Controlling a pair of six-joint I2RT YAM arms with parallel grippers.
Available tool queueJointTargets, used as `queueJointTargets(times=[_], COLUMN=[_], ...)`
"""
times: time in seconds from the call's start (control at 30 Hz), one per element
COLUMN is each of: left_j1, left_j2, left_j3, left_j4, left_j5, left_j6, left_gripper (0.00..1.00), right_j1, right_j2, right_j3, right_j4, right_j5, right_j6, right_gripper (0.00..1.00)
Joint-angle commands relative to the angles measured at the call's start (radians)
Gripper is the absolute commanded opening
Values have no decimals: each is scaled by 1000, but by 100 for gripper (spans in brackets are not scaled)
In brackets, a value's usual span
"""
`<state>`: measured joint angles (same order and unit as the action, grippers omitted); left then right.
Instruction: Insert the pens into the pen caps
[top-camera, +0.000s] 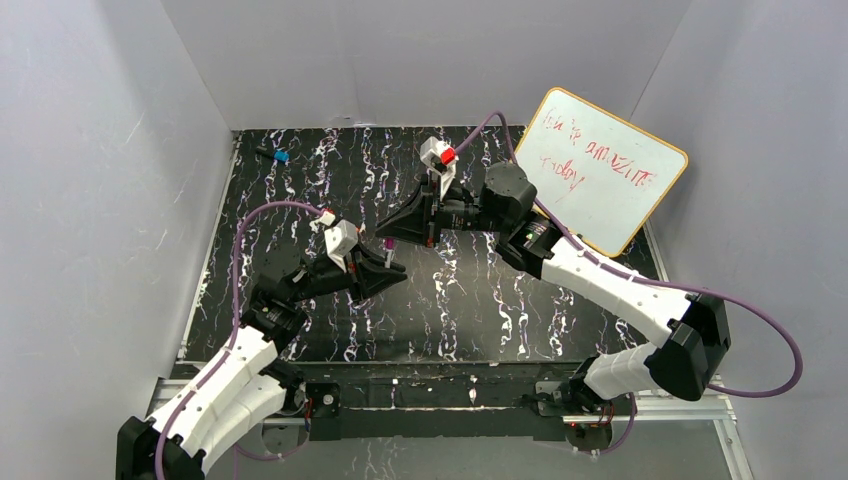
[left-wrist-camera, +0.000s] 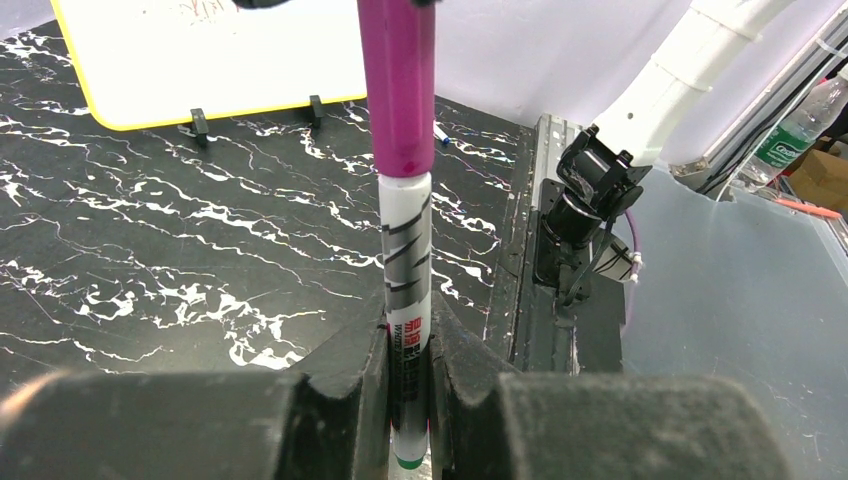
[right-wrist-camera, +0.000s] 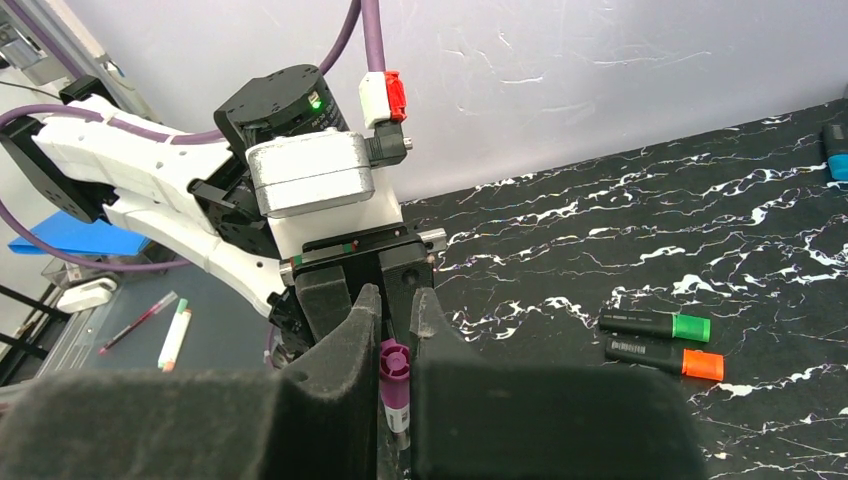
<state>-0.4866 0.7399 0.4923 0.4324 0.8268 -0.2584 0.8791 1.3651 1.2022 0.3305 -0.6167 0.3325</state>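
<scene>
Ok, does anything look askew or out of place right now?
Nothing stands out. The purple cap in the right tool sits in line on the white pen held by the left tool. The green-capped marker and orange-capped marker lie side by side on the table.

The top external camera looks down from above and behind the arm bases over the black, white-veined bench (top-camera: 480, 300). The left wrist camera sits close behind the left gripper (left-wrist-camera: 408, 350), facing the yellow-framed whiteboard (left-wrist-camera: 200, 60). The right wrist camera, close behind the right gripper (right-wrist-camera: 395, 330), faces the white left arm (right-wrist-camera: 120, 170). Both share the purple plastic cap (right-wrist-camera: 394, 362) and thin white pen (left-wrist-camera: 405, 240).
</scene>
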Motion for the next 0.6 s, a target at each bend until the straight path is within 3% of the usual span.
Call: queueJointTargets(times=[0.0, 0.3, 0.57], left_j1=[-1, -1, -1], left_j2=[-34, 22, 35], left_j3=[21, 160, 298], left_j4=[28, 150, 134], left_j5=[-6, 0, 10], left_j6=[19, -67, -90], left_gripper=[0, 0, 0], right_j1=[-2, 0, 7], right_j2=[-29, -27, -26], right_j3=[-7, -54, -82], right_j4=[10, 52, 51], right_j5=[9, 15, 6], right_j6=[-20, 2, 2], right_gripper=[1, 1, 1])
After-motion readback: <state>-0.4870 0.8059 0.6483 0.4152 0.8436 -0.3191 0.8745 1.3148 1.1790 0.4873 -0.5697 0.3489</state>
